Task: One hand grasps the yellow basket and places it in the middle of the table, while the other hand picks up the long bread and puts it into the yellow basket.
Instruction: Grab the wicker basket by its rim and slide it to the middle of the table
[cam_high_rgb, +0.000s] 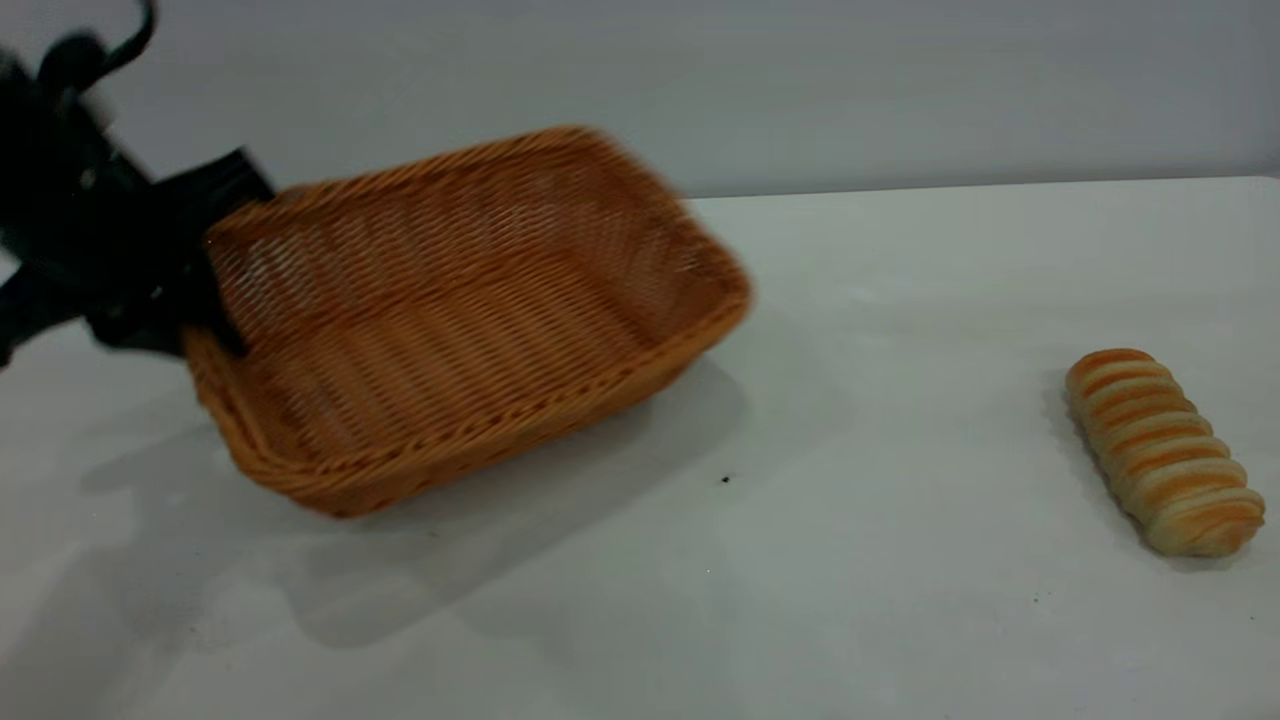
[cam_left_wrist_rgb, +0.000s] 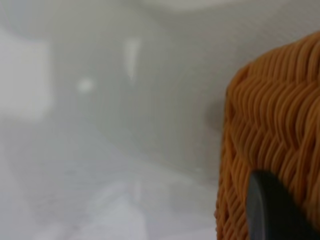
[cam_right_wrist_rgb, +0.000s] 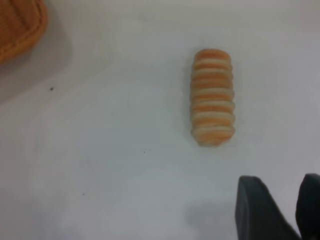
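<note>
The yellow basket (cam_high_rgb: 470, 310) is lifted off the table (cam_high_rgb: 850, 560) at the left and tilted, its far end raised; its image is blurred. My left gripper (cam_high_rgb: 215, 290) is shut on the basket's left rim. In the left wrist view one dark finger (cam_left_wrist_rgb: 272, 210) lies against the woven wall (cam_left_wrist_rgb: 275, 115). The long bread (cam_high_rgb: 1165, 450) lies flat at the right, ridged side up. In the right wrist view the bread (cam_right_wrist_rgb: 212, 97) lies ahead of my right gripper (cam_right_wrist_rgb: 280, 186), which is open, empty and above the table. A basket corner (cam_right_wrist_rgb: 20, 25) shows there too.
A grey wall (cam_high_rgb: 800, 80) runs behind the table's back edge. The basket's shadow (cam_high_rgb: 450, 540) falls on the tabletop below it. A few tiny dark specks (cam_high_rgb: 726, 479) dot the white surface between basket and bread.
</note>
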